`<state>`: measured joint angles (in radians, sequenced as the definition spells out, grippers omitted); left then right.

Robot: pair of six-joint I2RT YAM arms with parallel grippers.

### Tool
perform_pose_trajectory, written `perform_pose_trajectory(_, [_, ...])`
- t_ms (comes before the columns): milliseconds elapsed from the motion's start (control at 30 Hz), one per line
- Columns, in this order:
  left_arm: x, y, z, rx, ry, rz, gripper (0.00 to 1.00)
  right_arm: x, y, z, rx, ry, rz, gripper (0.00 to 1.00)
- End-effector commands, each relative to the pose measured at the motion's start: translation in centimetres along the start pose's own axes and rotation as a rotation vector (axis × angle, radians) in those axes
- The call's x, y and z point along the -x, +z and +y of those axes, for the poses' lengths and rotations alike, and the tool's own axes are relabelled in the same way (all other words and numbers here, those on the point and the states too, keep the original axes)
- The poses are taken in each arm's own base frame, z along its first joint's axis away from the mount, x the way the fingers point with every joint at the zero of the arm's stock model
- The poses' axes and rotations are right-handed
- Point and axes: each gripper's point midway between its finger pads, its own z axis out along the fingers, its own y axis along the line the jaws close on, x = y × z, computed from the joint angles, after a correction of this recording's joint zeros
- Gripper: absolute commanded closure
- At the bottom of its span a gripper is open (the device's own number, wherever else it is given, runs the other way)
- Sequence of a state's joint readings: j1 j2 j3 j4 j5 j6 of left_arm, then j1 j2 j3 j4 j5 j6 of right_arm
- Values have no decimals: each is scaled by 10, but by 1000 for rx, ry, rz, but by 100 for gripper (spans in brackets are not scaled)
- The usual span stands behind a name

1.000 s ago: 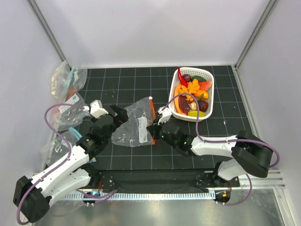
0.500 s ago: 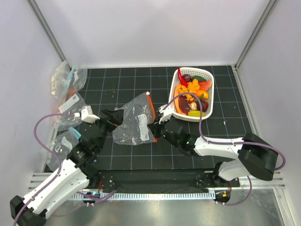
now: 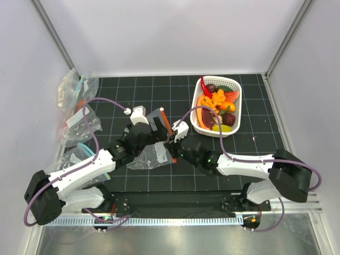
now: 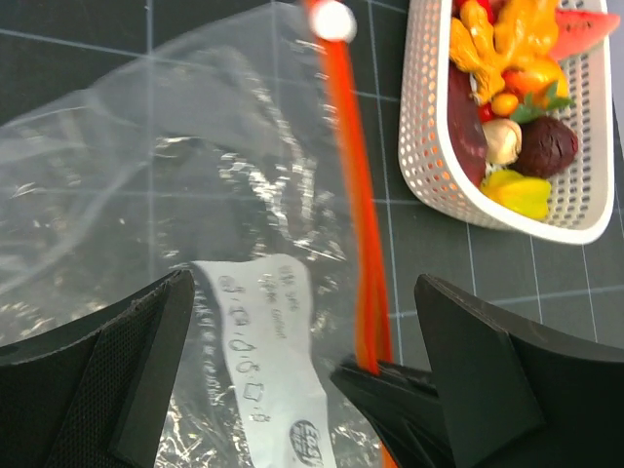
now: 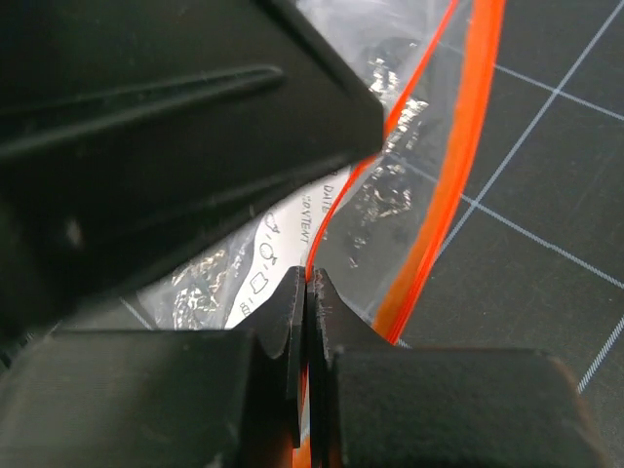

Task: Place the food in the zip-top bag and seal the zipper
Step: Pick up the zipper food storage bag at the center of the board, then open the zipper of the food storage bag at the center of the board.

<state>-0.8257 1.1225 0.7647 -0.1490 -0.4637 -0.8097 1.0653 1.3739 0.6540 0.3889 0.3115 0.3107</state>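
The clear zip-top bag (image 3: pixel 149 157) lies crumpled on the black mat, and its red-orange zipper (image 4: pixel 355 224) ends in a white slider (image 4: pixel 332 20). My right gripper (image 3: pixel 171 143) is shut on one lip of the zipper (image 5: pixel 336 210), as the right wrist view (image 5: pixel 307 285) shows. My left gripper (image 3: pixel 158 127) is open and hovers above the bag, with the bag's white label (image 4: pixel 263 341) between its fingers (image 4: pixel 507 380). The food, a red chili (image 3: pixel 204 87), orange pieces (image 3: pixel 215 99) and a dark purple piece (image 4: pixel 546 146), lies in the white lattice basket (image 3: pixel 232 124).
Other clear bags with teal marks (image 3: pixel 74 93) lie heaped at the left wall. The basket (image 4: pixel 424 127) stands just right of the zipper. The left gripper's black body (image 5: pixel 146 146) fills the upper left of the right wrist view.
My left arm has swung right from the bag's left edge to above the bag near the zipper. The bag has bunched up and shifted. My right gripper has kept its hold on the zipper.
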Motion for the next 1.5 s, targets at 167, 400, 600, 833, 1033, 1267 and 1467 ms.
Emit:
perform_pose_trajectory(167, [10, 3, -22, -31, 52, -14, 2, 10, 4, 25, 73, -63, -6, 98])
perform_pose_trajectory(400, [2, 13, -12, 47, 74, 11, 12, 17, -5, 26, 59, -97, -44, 98])
perform_pose_trajectory(600, [-6, 19, -11, 69, 86, 43, 22, 17, -8, 32, 83, -119, -59, 98])
perform_pose_trajectory(833, [-5, 19, -11, 77, 96, 49, 80, 17, -11, 31, 53, -143, -66, 96])
perform_pose_trajectory(1033, [-4, 19, -12, 76, 106, 49, 100, 20, -11, 30, 47, -148, -70, 61])
perform_pose_trajectory(1267, [-2, 15, -9, 72, 118, 36, 100, 27, -15, 20, -8, -109, -99, 46])
perform_pose_trajectory(1467, [-9, 16, -26, -30, 146, 72, 100, 46, -40, 2, -42, -28, -234, 46])
